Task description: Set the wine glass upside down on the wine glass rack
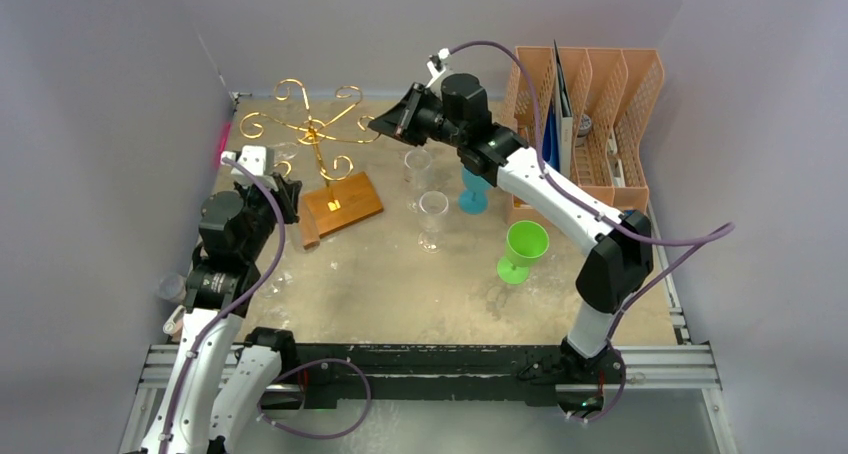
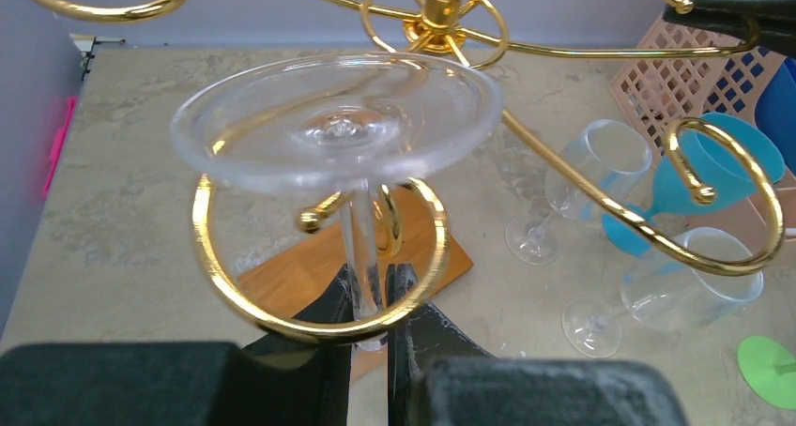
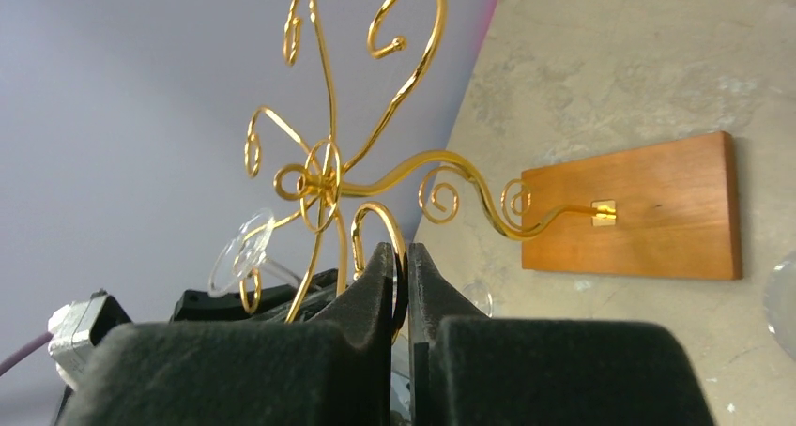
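The wine glass [image 2: 338, 126] is clear and held upside down, foot uppermost. Its stem [image 2: 361, 257] runs down through a gold spiral loop [image 2: 310, 327] of the wine glass rack [image 1: 315, 134]. My left gripper [image 2: 375, 281] is shut on that stem just below the loop, above the rack's wooden base [image 1: 343, 206]. My right gripper [image 3: 401, 257] is shut on a curled gold arm of the rack [image 3: 322, 177], reaching in from the right [image 1: 378, 126]. In the right wrist view the glass foot [image 3: 242, 248] shows left of the fingers.
Two clear glasses [image 1: 418, 164] [image 1: 433, 209], a blue glass [image 1: 473, 192] and a green glass [image 1: 523, 249] stand right of the rack. An orange file organiser [image 1: 590, 114] lines the back right. Grey walls enclose the table on three sides.
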You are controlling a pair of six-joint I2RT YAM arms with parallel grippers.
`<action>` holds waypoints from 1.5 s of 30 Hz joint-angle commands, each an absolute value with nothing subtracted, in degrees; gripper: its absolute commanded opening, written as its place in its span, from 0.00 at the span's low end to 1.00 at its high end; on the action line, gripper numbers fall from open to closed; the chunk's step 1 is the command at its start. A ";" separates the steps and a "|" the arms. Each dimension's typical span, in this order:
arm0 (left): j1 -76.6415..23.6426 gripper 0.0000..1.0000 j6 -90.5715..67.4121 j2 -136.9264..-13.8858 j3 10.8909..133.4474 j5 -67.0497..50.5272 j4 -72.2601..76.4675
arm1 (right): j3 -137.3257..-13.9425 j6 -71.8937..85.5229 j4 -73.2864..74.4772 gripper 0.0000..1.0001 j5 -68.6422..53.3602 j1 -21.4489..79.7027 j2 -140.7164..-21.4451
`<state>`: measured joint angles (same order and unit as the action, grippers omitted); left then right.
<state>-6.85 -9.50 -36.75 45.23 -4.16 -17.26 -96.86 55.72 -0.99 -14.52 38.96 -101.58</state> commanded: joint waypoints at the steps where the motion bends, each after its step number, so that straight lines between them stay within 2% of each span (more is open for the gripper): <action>1: -6.50 0.00 -11.16 -36.65 47.21 -1.35 -14.44 | -96.96 50.09 -2.78 0.00 -5.51 37.62 -96.46; 6: -6.50 0.00 -11.53 -36.92 46.31 -2.92 -12.79 | -96.10 49.31 -2.99 0.00 -5.14 37.62 -95.19; 11: -6.50 0.00 -9.75 -37.59 45.66 -10.07 -9.56 | -98.16 50.80 -1.66 0.00 -9.02 37.67 -97.55; 16: -6.50 0.00 -9.58 -37.75 44.54 -8.49 -8.77 | -100.18 51.90 -0.18 0.00 -10.91 37.62 -99.97; 23: -6.50 0.00 -9.30 -34.29 42.69 -5.32 -7.74 | -102.67 53.95 2.47 0.20 -12.52 37.53 -102.21; 31: -6.50 0.00 -8.06 -31.10 39.83 -5.09 -6.20 | -105.26 55.00 2.86 0.31 -14.36 37.54 -103.79; 38: -6.50 0.00 -6.23 -30.85 38.21 -8.56 -3.35 | -105.44 54.96 1.30 0.56 -15.22 37.44 -103.23; 45: -6.50 0.00 -4.37 -32.78 38.55 -11.12 -1.86 | -105.65 53.55 1.10 0.69 -14.67 37.12 -101.96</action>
<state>-6.76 -6.50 -31.81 37.89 -7.86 -7.11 -103.33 54.78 3.46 -13.93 37.47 -104.14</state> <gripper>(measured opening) 0.110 0.662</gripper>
